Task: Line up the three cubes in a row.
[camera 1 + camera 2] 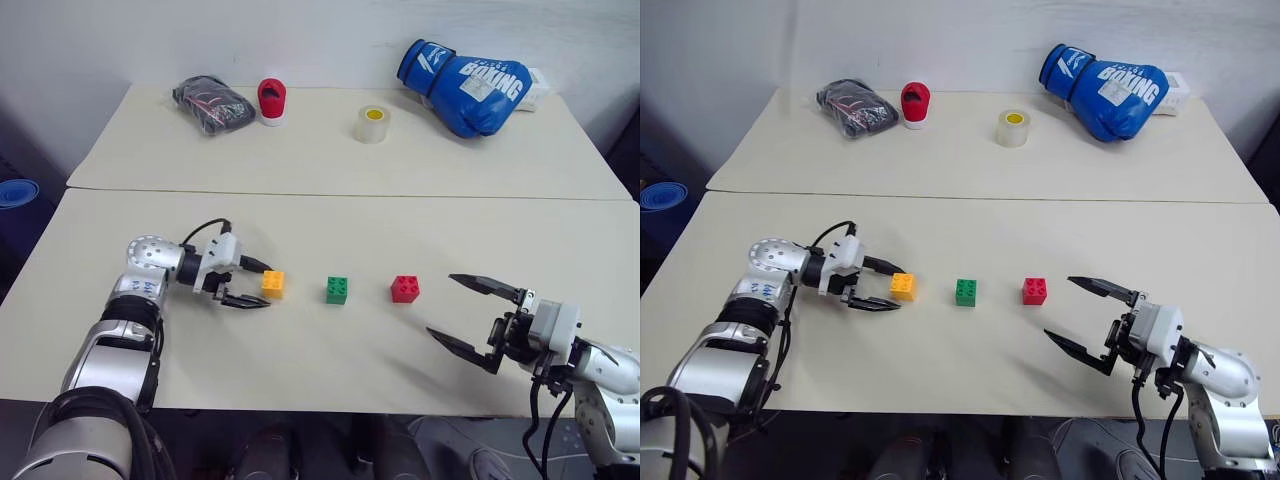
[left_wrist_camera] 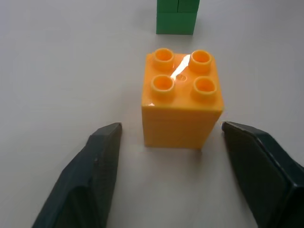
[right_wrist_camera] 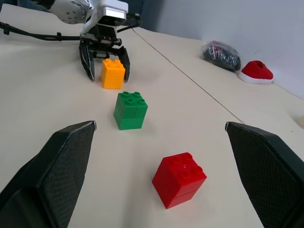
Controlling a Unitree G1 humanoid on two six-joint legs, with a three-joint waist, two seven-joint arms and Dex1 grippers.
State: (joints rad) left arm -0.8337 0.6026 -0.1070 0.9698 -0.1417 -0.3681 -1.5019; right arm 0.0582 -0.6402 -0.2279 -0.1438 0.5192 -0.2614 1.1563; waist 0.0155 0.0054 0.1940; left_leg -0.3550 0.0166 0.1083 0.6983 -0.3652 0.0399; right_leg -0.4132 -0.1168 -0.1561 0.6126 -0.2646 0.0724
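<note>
On the near cream table (image 1: 330, 380) three small studded plastic bricks stand upright in a level row, spaced apart: a yellow-orange brick (image 1: 273, 284) at nine o'clock of a green brick (image 1: 337, 290), and a red brick (image 1: 405, 288) at three o'clock of the green one. The left gripper (image 1: 256, 284) lies low at nine o'clock of the yellow-orange brick with its two black fingers parted; the wrist view shows a gap between each fingertip (image 2: 107, 142) and the brick's sides, so nothing is gripped. The right gripper (image 1: 458, 310) hovers at about four o'clock of the red brick, well apart from it, its fingers spread wide and empty.
</note>
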